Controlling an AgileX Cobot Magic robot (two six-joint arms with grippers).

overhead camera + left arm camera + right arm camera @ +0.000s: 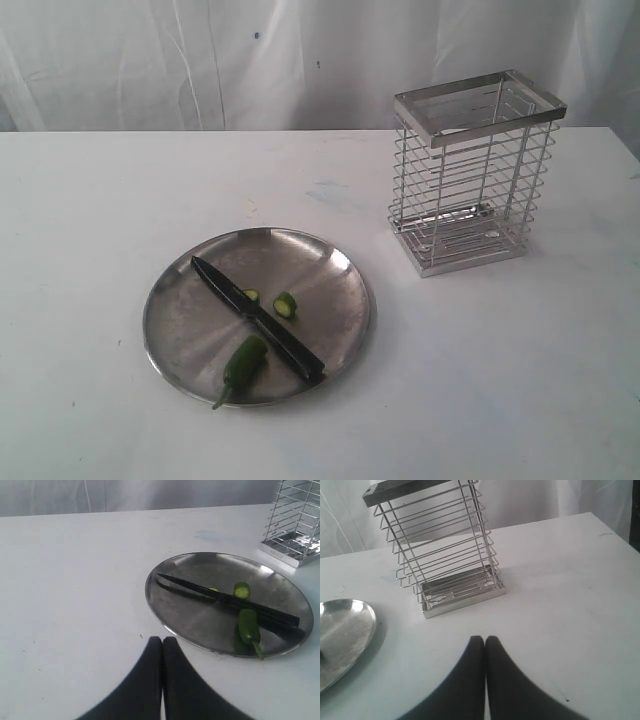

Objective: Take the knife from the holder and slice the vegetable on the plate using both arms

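The black knife (258,318) lies flat across the steel plate (180,330), its tip toward the back left. The green chili (243,364) rests at the plate's front edge beside the handle, with two cut slices (285,305) close to the blade. The wire holder (472,170) stands upright at the back right with nothing in it. Neither arm shows in the exterior view. My left gripper (162,640) is shut, empty, above the table short of the plate (170,605), knife (225,600) and chili (247,627). My right gripper (484,640) is shut, empty, in front of the holder (440,545).
A white table (500,380) carries everything, with a white curtain (200,60) behind it. The plate's rim (367,625) shows at the edge of the right wrist view. A faint bluish stain (330,192) marks the table between plate and holder.
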